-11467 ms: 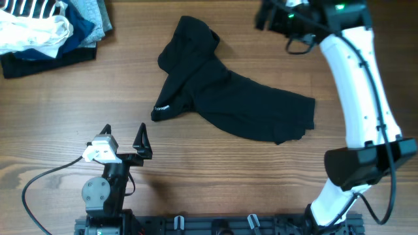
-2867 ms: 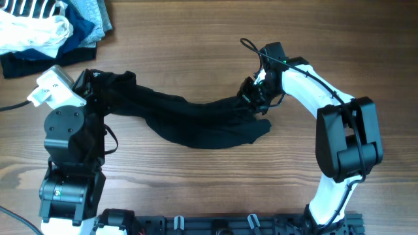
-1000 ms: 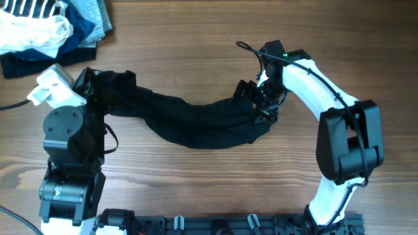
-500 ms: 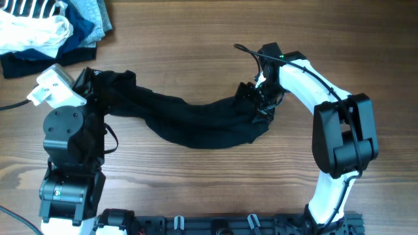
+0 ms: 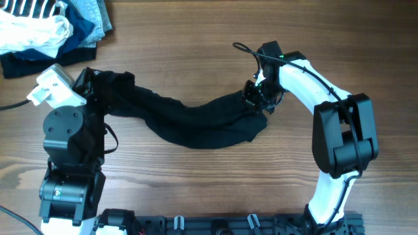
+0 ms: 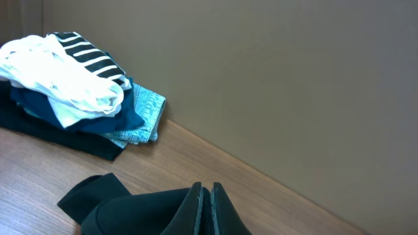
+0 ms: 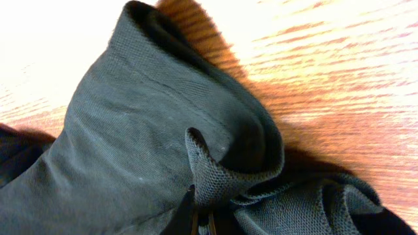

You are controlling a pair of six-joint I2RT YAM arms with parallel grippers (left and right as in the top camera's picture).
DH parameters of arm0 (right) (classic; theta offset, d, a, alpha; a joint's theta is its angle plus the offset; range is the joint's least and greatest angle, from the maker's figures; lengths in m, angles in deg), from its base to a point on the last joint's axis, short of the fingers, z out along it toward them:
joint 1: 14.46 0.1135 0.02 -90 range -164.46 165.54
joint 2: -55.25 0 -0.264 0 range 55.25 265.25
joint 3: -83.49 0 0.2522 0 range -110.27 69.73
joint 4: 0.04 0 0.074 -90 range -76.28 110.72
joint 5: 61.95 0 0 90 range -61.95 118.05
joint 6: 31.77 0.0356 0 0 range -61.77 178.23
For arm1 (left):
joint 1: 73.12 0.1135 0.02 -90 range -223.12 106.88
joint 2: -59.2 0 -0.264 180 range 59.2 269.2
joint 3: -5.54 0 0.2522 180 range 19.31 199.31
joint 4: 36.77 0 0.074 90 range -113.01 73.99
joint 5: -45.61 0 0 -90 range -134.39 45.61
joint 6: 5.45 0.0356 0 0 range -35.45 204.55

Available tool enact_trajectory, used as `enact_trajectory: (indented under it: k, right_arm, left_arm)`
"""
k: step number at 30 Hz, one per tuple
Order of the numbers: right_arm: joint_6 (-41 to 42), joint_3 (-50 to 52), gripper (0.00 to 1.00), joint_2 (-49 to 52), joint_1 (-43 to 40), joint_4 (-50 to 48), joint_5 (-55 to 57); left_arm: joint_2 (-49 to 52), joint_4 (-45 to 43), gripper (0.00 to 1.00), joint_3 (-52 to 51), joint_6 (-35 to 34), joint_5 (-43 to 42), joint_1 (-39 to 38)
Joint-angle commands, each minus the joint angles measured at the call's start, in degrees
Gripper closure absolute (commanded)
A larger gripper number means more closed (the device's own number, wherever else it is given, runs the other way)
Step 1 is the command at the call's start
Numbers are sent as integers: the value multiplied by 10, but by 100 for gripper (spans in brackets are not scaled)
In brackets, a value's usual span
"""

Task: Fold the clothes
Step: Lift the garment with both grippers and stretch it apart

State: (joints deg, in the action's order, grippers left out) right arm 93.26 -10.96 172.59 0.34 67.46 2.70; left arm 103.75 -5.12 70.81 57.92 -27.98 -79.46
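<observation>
Wooden worktop, black garment strung across mid-frame. Left hand pinches its left end, right hand its right end, likely to stretch it flat.

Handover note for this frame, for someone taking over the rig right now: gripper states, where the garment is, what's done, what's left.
Left gripper: jaws shut on the black garment's left end.
Right gripper: jaws shut, pinching a fold at its right end.
Black garment: bunched in a sagging band across the table between the two grippers.
Heap of other clothes: far left corner, apart from the garment.
Done: both ends gripped. No fold visible.
Left: spread it flat, then fold.
</observation>
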Motion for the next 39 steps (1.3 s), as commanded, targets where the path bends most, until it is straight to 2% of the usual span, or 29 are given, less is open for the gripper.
enact_trajectory:
  k: [1,4,8,10,20,28,33,39]
  right_arm:
    - [-6,-22,96,-15,-24,-1,25]
    - [-5,-44,96,-45,-45,5,35]
    - [-4,-65,96,-102,-67,9,75]
    - [-3,-76,96,-163,-78,9,117]
    - [-3,-151,96,-365,-88,16,227]
    - [-3,-219,96,-450,-89,30,242]
    - [-3,-264,96,-463,-89,39,300]
    - [12,-279,96,-452,-89,11,329]
  left_arm:
    - [-7,-31,96,11,44,-39,3]
    - [-7,-38,96,32,52,-87,3]
    - [-7,-32,96,63,52,-103,0]
    - [-7,-33,96,82,71,-118,-8]
    - [-7,-3,96,186,120,-119,-75]
    - [-7,57,96,296,146,-118,-132]
    - [-7,76,96,349,147,-86,-143]
    - [16,68,96,353,147,14,-143]
